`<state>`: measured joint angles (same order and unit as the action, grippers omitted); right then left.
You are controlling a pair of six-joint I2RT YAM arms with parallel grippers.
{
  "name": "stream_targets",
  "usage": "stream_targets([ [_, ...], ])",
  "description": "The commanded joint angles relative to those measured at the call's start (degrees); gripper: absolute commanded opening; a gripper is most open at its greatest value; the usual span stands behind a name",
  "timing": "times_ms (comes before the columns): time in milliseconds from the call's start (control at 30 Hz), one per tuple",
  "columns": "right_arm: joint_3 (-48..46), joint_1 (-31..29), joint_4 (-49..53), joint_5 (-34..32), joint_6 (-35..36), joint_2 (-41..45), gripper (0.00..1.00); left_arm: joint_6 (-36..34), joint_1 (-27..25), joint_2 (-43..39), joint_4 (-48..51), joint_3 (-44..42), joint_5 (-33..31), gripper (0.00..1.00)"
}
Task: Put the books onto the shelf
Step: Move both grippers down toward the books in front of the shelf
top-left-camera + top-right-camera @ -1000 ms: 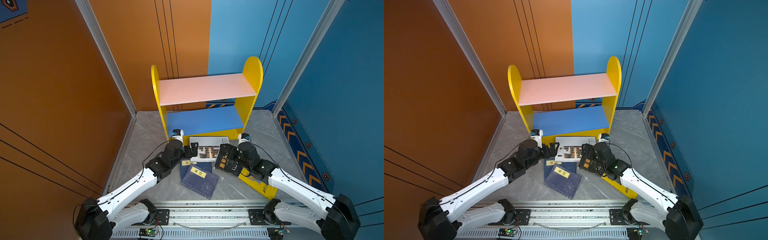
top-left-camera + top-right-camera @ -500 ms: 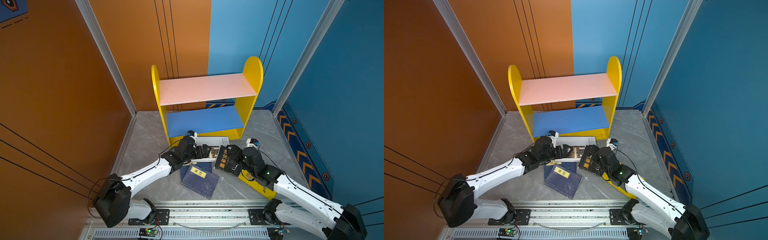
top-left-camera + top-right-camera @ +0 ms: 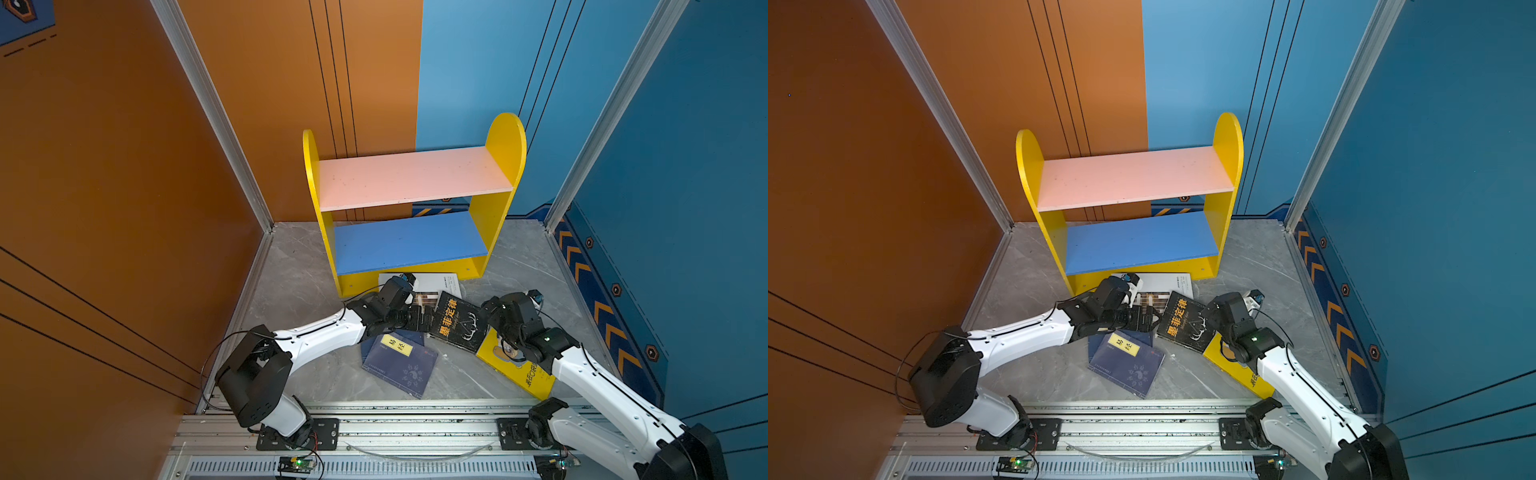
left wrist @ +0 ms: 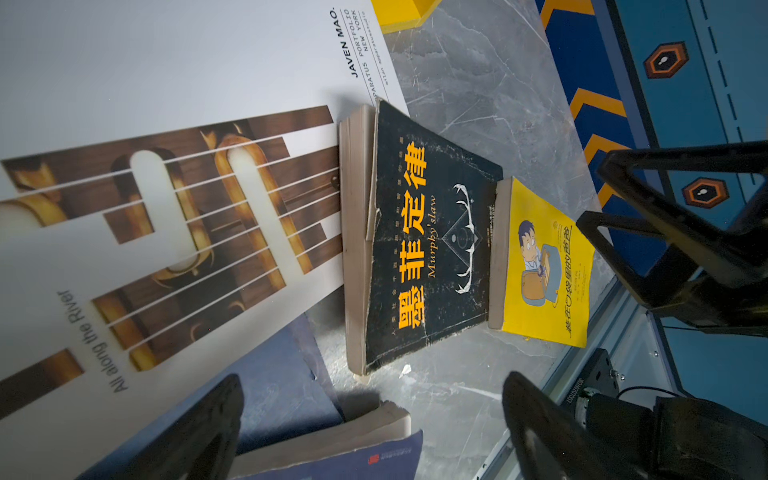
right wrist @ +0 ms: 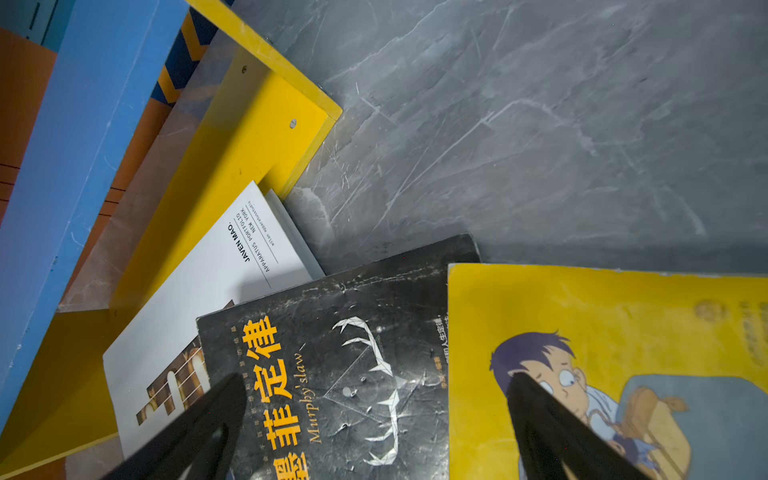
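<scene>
Left wrist view: my left claw [image 4: 374, 376] is wide open and empty, facing the black book [image 4: 428, 237] on the floor [image 4: 478, 104] by the shelf [image 3: 505, 137]. My right claw [image 5: 376, 378] is open and empty too. I should pinch its page edge straight.

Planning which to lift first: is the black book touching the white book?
Touching. In the right wrist view the black book lies over a corner of the white book, covering part of its brown pattern.

I log the two-tier shelf [image 3: 505, 141]: yellow sides, pink upper board, blue lower. Centre frame: black paperback [image 3: 455, 322], yellow characters; white paperback [image 3: 436, 282], brown blocks; navy paperback [image 3: 401, 368], yellow label. Lower right: yellow cartoon-man paperback [image 3: 530, 380]. Under them, grey marbled floor [image 3: 291, 282].
</scene>
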<state>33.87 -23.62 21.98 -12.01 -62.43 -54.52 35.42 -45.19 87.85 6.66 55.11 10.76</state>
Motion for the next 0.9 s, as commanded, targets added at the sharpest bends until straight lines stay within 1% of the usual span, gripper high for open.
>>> stream_targets([
  [0, -1.9, 1.1, 0.9, 1.1, -1.3, 1.6, 1.0, -1.4, -0.3, 0.7, 2.9, 0.7, 0.3, 0.98],
  [133, -2.4, 0.8, -3.3, 2.2, -0.3, 1.2, 1.0, -0.8, 1.8, -1.3, 3.6, -0.2, -4.0, 0.98],
  [200, -2.3, 0.0, -6.7, 3.2, 0.7, 0.4, 1.0, -0.1, 3.6, -2.2, 6.0, -0.7, -5.7, 0.98],
  [467, -0.8, -6.6, -12.1, 0.0, 0.8, -4.7, 1.0, 1.4, 9.3, -9.8, 7.6, -6.7, -8.8, 0.98],
  [667, 0.6, -9.7, -18.5, 0.3, 1.8, -11.4, 1.0, 0.5, 13.8, -11.4, 8.2, -9.4, -5.9, 0.98],
  [867, 2.9, -10.8, -16.2, 1.0, 2.2, -14.8, 1.0, 0.7, 13.4, -15.2, 9.0, -12.0, -2.5, 0.99],
])
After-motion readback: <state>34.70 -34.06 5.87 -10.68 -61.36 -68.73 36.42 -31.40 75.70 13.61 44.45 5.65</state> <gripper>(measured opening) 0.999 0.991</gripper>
